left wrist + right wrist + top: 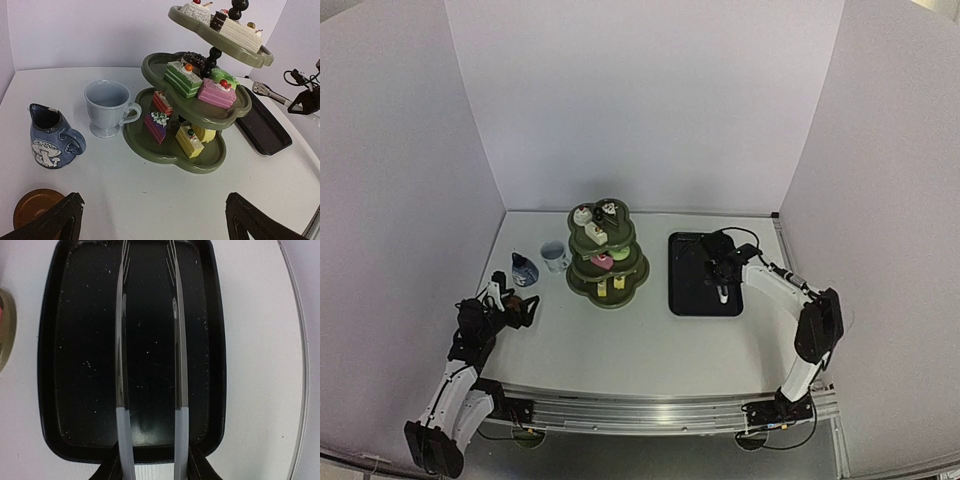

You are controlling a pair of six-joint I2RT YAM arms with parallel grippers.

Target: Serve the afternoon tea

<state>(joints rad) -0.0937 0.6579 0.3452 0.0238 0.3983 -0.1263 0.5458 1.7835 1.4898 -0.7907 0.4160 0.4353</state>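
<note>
The dark green three-tier stand [608, 255] holds small colourful cakes [182, 77] on every tier. Left of it stand a white cup [107, 107] and a small blue jug [52, 137] with a mushroom picture. A round brown coaster [35, 207] lies near my left gripper [155, 220]. That gripper is open over the table left of the stand, holding nothing. My right gripper [152, 472] is shut on the metal tongs [122, 365], whose two arms reach out over the black tray [75, 365].
White walls close in the table on three sides. The black tray [705, 275] lies right of the stand and has nothing in it but crumbs. The stand's rim [6, 330] shows at the left edge of the right wrist view. A metal rail [640, 410] runs along the near edge.
</note>
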